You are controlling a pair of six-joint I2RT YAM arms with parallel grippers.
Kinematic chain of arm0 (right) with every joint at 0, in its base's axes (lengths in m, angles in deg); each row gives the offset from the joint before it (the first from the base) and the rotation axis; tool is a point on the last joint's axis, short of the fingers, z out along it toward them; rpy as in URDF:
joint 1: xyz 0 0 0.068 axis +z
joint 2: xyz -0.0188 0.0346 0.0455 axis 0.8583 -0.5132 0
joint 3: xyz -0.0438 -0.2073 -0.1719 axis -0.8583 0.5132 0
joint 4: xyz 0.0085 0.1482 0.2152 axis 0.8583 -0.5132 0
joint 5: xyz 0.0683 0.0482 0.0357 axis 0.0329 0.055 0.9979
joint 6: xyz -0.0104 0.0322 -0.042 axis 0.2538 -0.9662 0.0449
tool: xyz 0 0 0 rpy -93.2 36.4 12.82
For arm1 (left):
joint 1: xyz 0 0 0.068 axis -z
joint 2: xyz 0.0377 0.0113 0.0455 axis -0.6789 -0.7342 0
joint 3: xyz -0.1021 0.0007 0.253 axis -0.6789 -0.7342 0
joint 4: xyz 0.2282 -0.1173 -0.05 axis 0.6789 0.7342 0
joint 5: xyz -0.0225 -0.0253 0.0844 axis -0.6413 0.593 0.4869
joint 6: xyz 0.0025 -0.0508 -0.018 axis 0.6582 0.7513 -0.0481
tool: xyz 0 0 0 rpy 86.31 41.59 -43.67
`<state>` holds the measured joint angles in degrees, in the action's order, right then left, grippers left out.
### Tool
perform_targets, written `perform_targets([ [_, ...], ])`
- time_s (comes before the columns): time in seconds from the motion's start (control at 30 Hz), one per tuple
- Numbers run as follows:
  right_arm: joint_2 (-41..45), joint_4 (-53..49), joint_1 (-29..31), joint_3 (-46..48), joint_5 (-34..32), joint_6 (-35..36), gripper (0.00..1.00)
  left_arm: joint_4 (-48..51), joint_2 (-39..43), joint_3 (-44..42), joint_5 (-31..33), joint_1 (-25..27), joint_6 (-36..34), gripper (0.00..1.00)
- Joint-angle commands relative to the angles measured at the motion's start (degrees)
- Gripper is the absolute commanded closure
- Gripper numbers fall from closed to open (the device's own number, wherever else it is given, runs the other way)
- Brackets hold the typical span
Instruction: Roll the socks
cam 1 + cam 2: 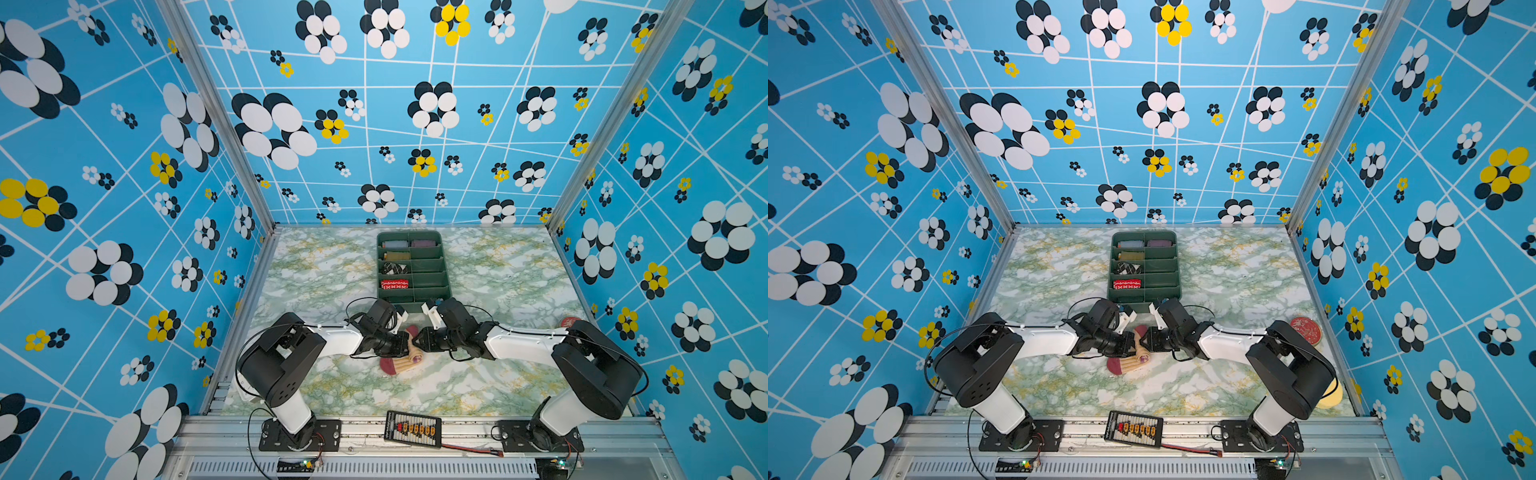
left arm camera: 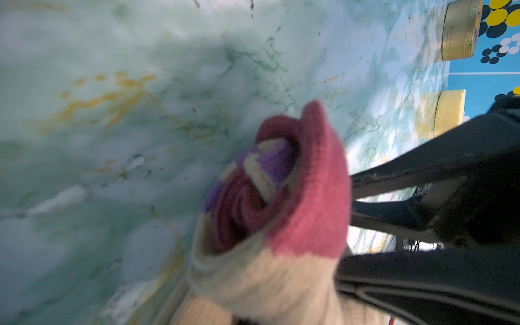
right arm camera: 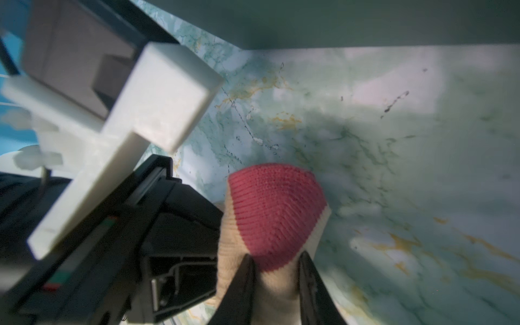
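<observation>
The socks point(image 1: 405, 363) lie near the table's front middle, partly rolled, with a dark red toe sticking out. In the left wrist view the socks point(image 2: 281, 225) show the roll's end: a spiral of dark red, purple stripes and cream. My left gripper point(image 1: 409, 347) is at the roll from the left; its black jaws are against the side of the cloth. My right gripper point(image 3: 277, 259) meets it from the right, its two black fingers point(image 3: 244, 281) pinching the cream cloth of the socks point(image 3: 275, 213) just below a dark red patch. In both top views the grippers almost touch over the roll point(image 1: 1131, 363).
A green divided tray point(image 1: 409, 233) stands just behind the grippers, holding a red white-patterned roll point(image 1: 394, 284), a black-and-white diamond roll point(image 1: 394, 268) and others. A red round tin point(image 1: 1306, 330) and a yellow sponge point(image 1: 1333, 395) sit at the right edge. A black board point(image 1: 413, 430) lies on the front rail.
</observation>
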<state>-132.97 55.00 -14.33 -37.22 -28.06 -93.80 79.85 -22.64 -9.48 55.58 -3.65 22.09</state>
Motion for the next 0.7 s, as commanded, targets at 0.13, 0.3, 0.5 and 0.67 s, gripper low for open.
perform_targets([
  [0.13,-6.66,-19.47,6.54,-5.01,-6.11,7.37,0.9,3.95,-3.21,-1.19,1.52,1.58,-1.86,1.0],
  [0.3,-7.6,-25.87,8.63,-7.0,-10.6,9.75,0.96,4.35,-3.2,-1.39,1.64,1.41,-2.12,1.0],
  [0.5,-5.87,-26.65,10.16,-5.72,-13.61,10.9,0.96,5.24,-3.2,-1.59,2.0,1.06,-2.57,1.0],
  [0.67,-5.38,-28.02,11.51,-5.61,-16.21,11.61,0.96,8.13,-1.06,-1.75,2.51,-0.41,-3.9,1.0],
])
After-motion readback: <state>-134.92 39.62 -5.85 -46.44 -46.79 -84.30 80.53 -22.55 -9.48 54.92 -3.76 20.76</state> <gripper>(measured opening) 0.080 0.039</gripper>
